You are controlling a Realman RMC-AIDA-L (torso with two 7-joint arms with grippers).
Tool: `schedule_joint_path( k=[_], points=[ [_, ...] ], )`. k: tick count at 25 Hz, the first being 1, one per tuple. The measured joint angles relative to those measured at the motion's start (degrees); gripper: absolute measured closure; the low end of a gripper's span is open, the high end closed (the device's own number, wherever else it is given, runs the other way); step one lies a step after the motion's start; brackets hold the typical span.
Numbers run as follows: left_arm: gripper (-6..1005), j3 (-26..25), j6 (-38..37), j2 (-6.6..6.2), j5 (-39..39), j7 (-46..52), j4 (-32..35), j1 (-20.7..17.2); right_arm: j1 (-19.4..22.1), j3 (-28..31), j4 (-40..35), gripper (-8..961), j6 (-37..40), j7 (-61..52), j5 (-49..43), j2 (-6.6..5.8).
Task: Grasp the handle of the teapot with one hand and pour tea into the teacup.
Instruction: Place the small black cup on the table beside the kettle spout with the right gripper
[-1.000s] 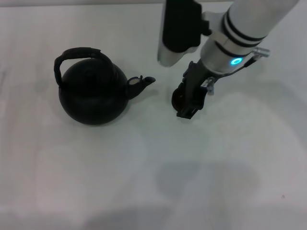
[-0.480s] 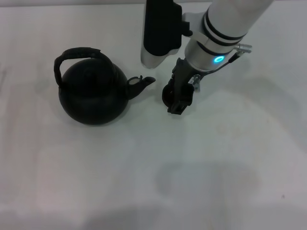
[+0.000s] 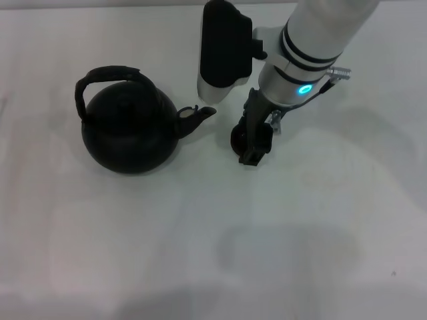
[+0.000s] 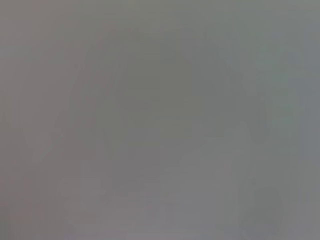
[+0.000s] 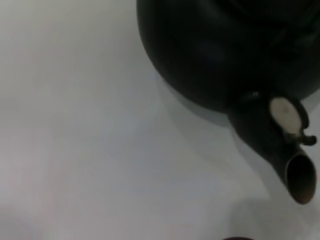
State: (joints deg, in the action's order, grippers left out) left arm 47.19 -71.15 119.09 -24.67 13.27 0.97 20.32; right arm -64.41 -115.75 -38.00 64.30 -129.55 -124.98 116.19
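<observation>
The matte-black teapot [image 3: 130,137] stands on the white table at the left, with its arched handle [image 3: 110,73] on top and its spout [image 3: 199,118] pointing right. The tiny dark teacup [image 3: 237,139] is just right of the spout, low over the table. My right gripper [image 3: 252,145] reaches down from the upper right and is closed around the cup. The right wrist view shows the teapot body [image 5: 215,50] and its spout [image 5: 280,160] close by; a dark sliver of the cup [image 5: 237,238] shows at the edge. The left gripper is out of view; the left wrist view is plain grey.
The white table [image 3: 200,253] carries only the teapot and the cup. The right arm's black and white forearm [image 3: 227,47] hangs above the area behind the spout.
My right gripper and the teacup moved left toward the spout and came down slightly. The teapot has not moved.
</observation>
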Motion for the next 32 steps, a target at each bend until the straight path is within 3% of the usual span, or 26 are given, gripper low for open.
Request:
schedule_joint_path(
  k=[17,32],
  points=[
    [127,0.0,0.0,0.0,0.1,0.0,-0.2,-0.2,0.5,-4.0,-0.1,163,-1.3,0.0,0.7,0.0],
    [126,0.0,-0.4,0.17,-0.3,0.0,-0.5,-0.2,1.2,-3.8,-0.5,115,-1.2,0.0,1.6,0.0]
  ],
)
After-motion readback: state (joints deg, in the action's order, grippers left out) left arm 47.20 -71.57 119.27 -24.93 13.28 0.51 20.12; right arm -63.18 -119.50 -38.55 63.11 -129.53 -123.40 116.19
